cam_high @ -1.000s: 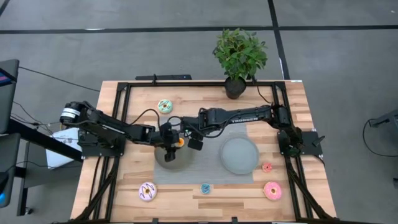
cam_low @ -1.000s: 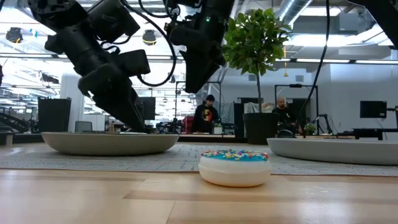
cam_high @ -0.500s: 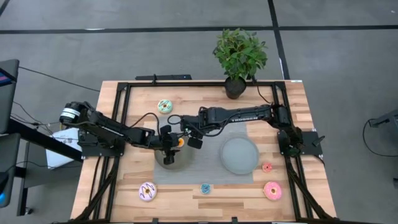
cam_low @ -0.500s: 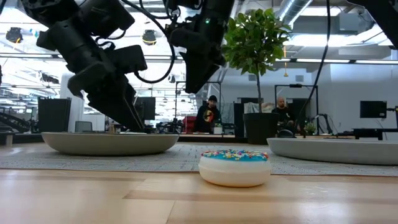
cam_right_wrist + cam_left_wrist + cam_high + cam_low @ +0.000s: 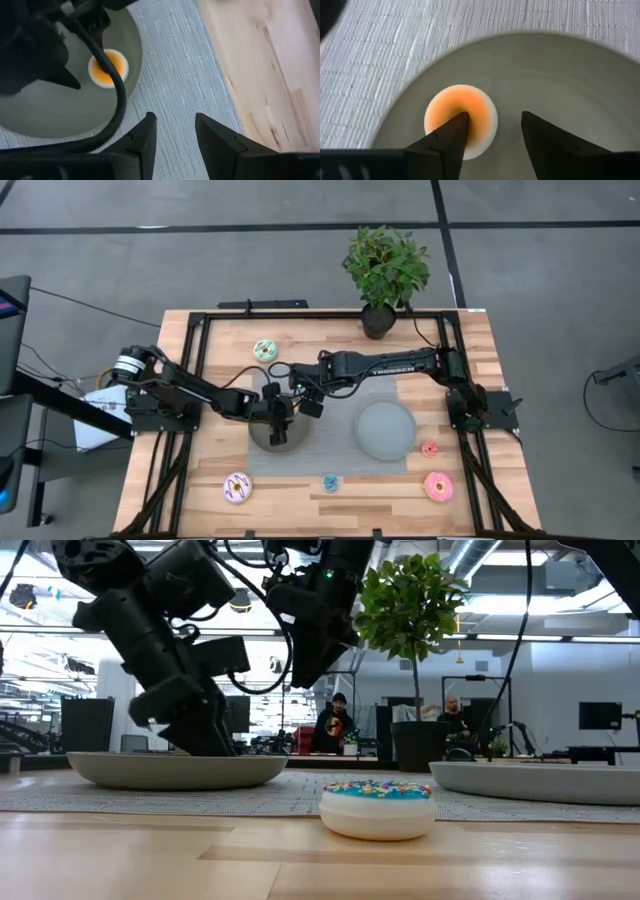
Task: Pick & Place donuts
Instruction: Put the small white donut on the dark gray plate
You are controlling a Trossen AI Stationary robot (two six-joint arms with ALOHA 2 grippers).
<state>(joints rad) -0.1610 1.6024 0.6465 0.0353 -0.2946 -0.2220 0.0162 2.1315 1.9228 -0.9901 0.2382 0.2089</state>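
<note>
A small yellow-orange donut lies flat in the left grey plate, and it also shows in the right wrist view. My left gripper is open and points down into that plate; one finger stands over the donut's middle, the other beside it. My right gripper is open above the grey mat, just beside the plate. Lying on the table are the green donut, purple-white donut, blue donut, small red donut and pink donut. My left gripper has one finger standing over the yellow donut's middle, coming from above. Whether it touches the donut I cannot tell. The donut lies flat on the plate's floor.
A second grey plate sits on the mat to the right. A potted plant stands at the far edge. Black frame rails run along both sides of the table. A cable hangs over the left plate. People sit in the room behind.
My left gripper has shifted a little toward the table's right over the left plate and tipped more upright. The yellow donut has stayed on the plate.
</note>
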